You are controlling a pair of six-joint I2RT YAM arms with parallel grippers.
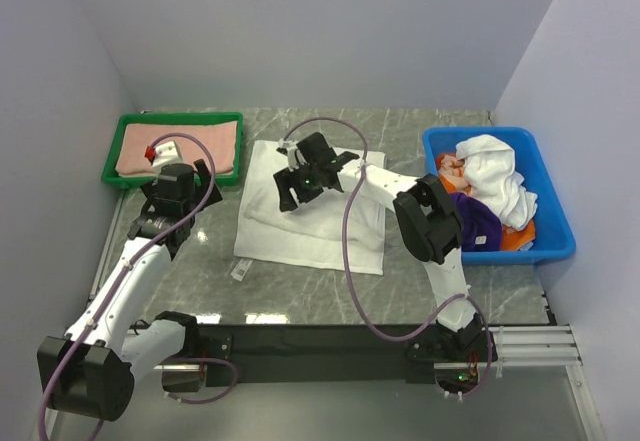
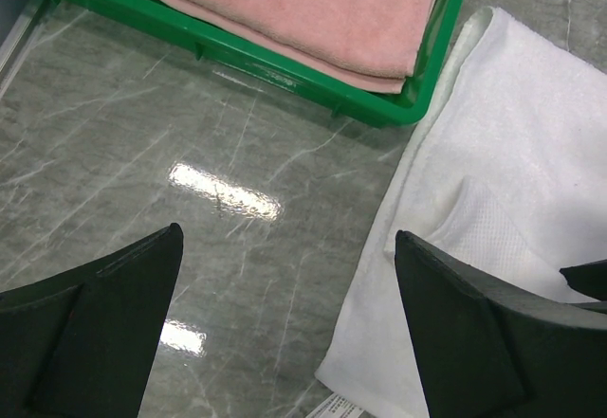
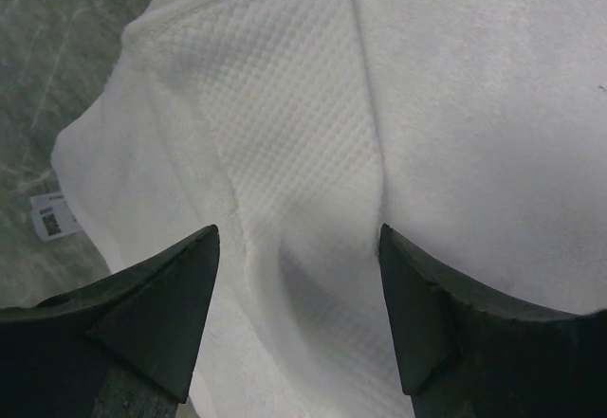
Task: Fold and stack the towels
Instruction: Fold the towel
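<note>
A white towel (image 1: 320, 231) (image 2: 503, 153) (image 3: 427, 105) lies spread on the table's middle, with a waffle-textured corner (image 3: 285, 105) folded over onto it. My right gripper (image 1: 300, 186) (image 3: 299, 230) hovers open low over that fold, one jaw on either side of a soft crease. My left gripper (image 1: 185, 183) (image 2: 287, 238) stands wide open over bare table, just left of the towel's edge. A salmon-pink towel (image 1: 190, 146) (image 2: 303, 1) lies folded in the green tray (image 1: 180, 118) (image 2: 285, 67). More towels fill the blue bin (image 1: 555, 231): white (image 1: 495, 171), purple (image 1: 478, 223), orange (image 1: 515, 239).
The tray sits at the back left and the bin at the right edge. The white towel's label (image 2: 337, 407) (image 3: 52, 217) sticks out at its near left corner. Grey walls close in the back and both sides.
</note>
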